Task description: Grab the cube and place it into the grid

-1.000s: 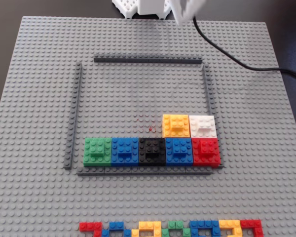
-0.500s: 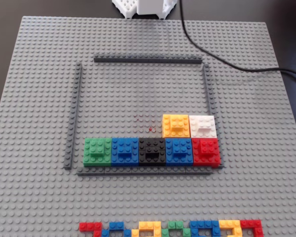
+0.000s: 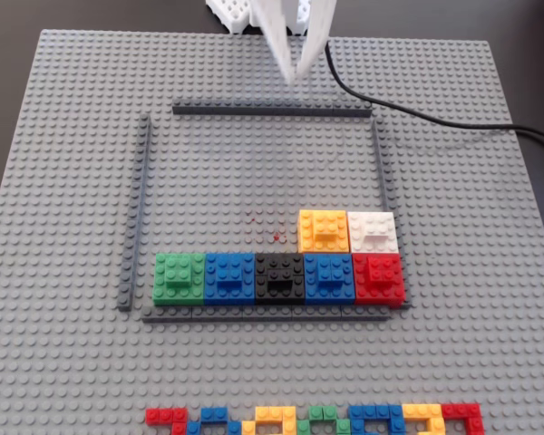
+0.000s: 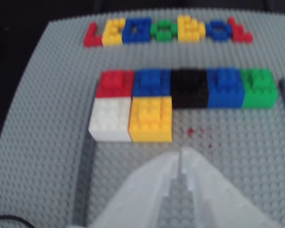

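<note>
The yellow-orange cube (image 3: pixel 324 231) (image 4: pixel 151 118) sits on the studs inside the grid (image 3: pixel 272 111), in the second row from the near strip, touching a white block (image 3: pixel 374 231). The grid is an outline of thin dark grey strips, and one of them shows in the wrist view (image 4: pixel 85 175). My white gripper (image 3: pixel 295 77) hangs over the far side of the baseplate, just beyond the grid's far strip. Its fingertips meet in a point with nothing between them (image 4: pixel 180 153). The cube lies well ahead of the tips in the wrist view.
A row of green (image 3: pixel 179 277), blue (image 3: pixel 228 276), black (image 3: pixel 279 276), blue and red (image 3: pixel 379 278) blocks lines the grid's near strip. A band of small flat coloured bricks (image 3: pixel 313 420) lies at the near edge of the baseplate (image 3: pixel 63 181). A black cable (image 3: pixel 417 113) crosses the far right corner.
Half a second ago the gripper was out of the fixed view. It has since come down into view at the top, over the far strip. The blocks have not moved.
</note>
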Available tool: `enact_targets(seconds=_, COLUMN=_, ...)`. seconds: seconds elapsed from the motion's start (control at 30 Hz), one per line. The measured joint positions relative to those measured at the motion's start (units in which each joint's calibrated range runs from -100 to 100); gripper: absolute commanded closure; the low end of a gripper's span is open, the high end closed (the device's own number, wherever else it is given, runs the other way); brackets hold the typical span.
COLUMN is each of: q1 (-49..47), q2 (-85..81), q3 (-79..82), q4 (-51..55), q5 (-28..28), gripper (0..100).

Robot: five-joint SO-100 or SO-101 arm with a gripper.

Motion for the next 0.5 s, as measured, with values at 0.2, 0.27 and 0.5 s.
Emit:
enact_targets(seconds=0.2, q1=0.0, q2=0.0, q3=10.5, q4=-1.95, q5=1.42, gripper=100)
enact_targets(seconds=0.27, q1=0.0, q2=0.0, q3=12.09, q4=-2.25, q5=1.71, gripper=100)
enact_targets(seconds=0.5, q1=0.0, q2=0.0, q3=14.3, q4=-1.27, q5=1.61, gripper=100)
